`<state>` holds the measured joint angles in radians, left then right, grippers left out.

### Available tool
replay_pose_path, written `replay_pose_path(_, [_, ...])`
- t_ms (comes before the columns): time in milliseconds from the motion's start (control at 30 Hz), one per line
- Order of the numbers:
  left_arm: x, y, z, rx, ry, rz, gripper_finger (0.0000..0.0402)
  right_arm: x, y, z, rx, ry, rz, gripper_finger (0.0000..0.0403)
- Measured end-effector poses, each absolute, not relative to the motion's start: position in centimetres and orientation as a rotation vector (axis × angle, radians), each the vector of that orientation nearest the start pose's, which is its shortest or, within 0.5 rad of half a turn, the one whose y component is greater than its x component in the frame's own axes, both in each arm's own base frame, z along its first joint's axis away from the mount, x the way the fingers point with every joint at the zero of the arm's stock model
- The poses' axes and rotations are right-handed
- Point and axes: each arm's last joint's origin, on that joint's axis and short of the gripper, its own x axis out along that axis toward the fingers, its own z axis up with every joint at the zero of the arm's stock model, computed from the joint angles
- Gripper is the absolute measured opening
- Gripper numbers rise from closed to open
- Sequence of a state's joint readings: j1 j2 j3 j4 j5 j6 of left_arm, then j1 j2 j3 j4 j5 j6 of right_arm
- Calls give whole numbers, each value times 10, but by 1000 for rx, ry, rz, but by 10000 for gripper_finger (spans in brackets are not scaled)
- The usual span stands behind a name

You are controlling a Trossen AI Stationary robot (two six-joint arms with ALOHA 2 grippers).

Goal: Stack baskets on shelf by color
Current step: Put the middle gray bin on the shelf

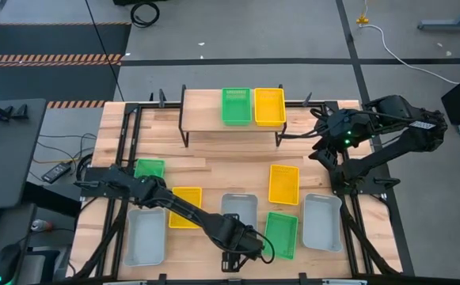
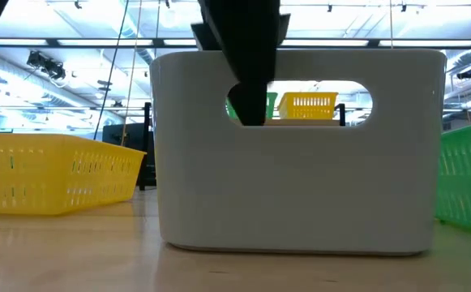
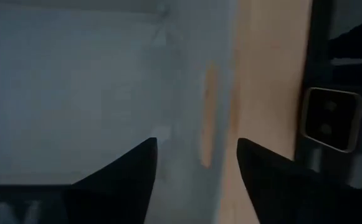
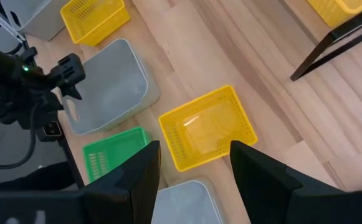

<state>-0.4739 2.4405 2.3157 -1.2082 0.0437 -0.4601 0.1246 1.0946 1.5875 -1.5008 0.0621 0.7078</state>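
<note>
High view. Shelf (image 1: 206, 99): far middle of the table, carrying one green basket (image 1: 236, 105) and one yellow basket (image 1: 269, 106) side by side, just touching or nearly so. On the tabletop: green basket (image 1: 150, 168) at left; yellow basket (image 1: 186, 207) near it; grey basket (image 1: 146, 236) at near left; middle grey basket (image 1: 241, 207) at near centre; green basket (image 1: 281, 234) just right of it; yellow basket (image 1: 284, 184) right of centre; grey basket (image 1: 323, 222) at near right. Left gripper (image 1: 244, 242): at the near end of the middle grey basket. Right gripper (image 1: 321, 133): raised, off the shelf's right end.

Low view. Grey basket end wall (image 2: 300, 186) with a handle slot fills the frame; a dark finger (image 2: 251, 61) comes down from above across the slot. Yellow basket (image 2: 49, 174) at left, green basket (image 2: 468, 174) at right edge. Through the slot: the shelf's green (image 2: 237, 109) and yellow (image 2: 310, 105) baskets.

Left wrist view. Fingers (image 3: 121, 180) apart, straddling the grey basket's end wall (image 3: 193, 106), one inside, one outside; not closed on it.

Right wrist view. Fingers (image 4: 137, 177) apart, holding nothing, above a yellow basket (image 4: 209, 127). Also seen: green basket (image 4: 109, 158), grey basket (image 4: 109, 87) with the left arm's gripper (image 4: 65, 81) at its end, further yellow basket (image 4: 93, 18), and a shelf leg (image 4: 333, 40).
</note>
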Motion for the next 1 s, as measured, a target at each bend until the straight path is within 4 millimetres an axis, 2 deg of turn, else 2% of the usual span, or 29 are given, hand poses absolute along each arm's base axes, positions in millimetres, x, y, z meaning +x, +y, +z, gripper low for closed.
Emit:
replay_pose_path(133, [445,-221,207,-93,1360,-100,149,137,15,425,558,975,-299,200])
replay_pose_path(267, [450,-208,203,-87,1375,-50,40,137,15,425,559,973,-302,200])
replay_pose_path(333, [453,-198,204,-98,1375,-26,13,137,15,425,566,972,-305,200])
replay_pose_path(467, [452,-182,215,-104,1399,5,6,137,16,425,586,973,-308,200])
replay_pose_path(667, [439,-165,259,-81,1359,48,4,137,16,425,595,979,-296,200])
replay_pose_path(800, [424,-154,286,-52,1346,91,3,137,16,425,595,979,-296,200])
replay_pose_path(1000, [403,-142,310,10,1372,169,2,138,15,425,583,968,-313,200])
